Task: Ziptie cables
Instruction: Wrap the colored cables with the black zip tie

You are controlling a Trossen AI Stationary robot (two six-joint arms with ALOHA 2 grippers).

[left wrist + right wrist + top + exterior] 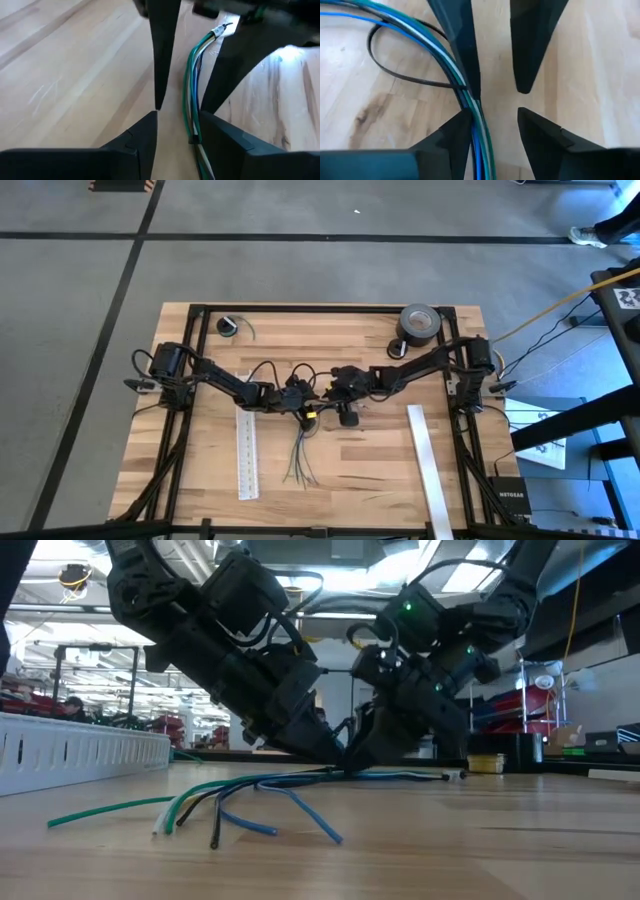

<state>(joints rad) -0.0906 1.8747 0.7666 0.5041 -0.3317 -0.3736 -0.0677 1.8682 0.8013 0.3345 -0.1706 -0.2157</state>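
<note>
Meeting over cables point(303, 442), both pincers parted.

Dark grey tape roll point(420, 323) at my table's far right corner; two long white strips point(246, 451) point(429, 467) flank centre; small round coil point(229, 327) far left.

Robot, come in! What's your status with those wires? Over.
Left claw open, straddling the thin green, white and blue cables. Right claw open beside them. Thin black plastic ziptie looped round bundle. Nothing blocking.
</note>
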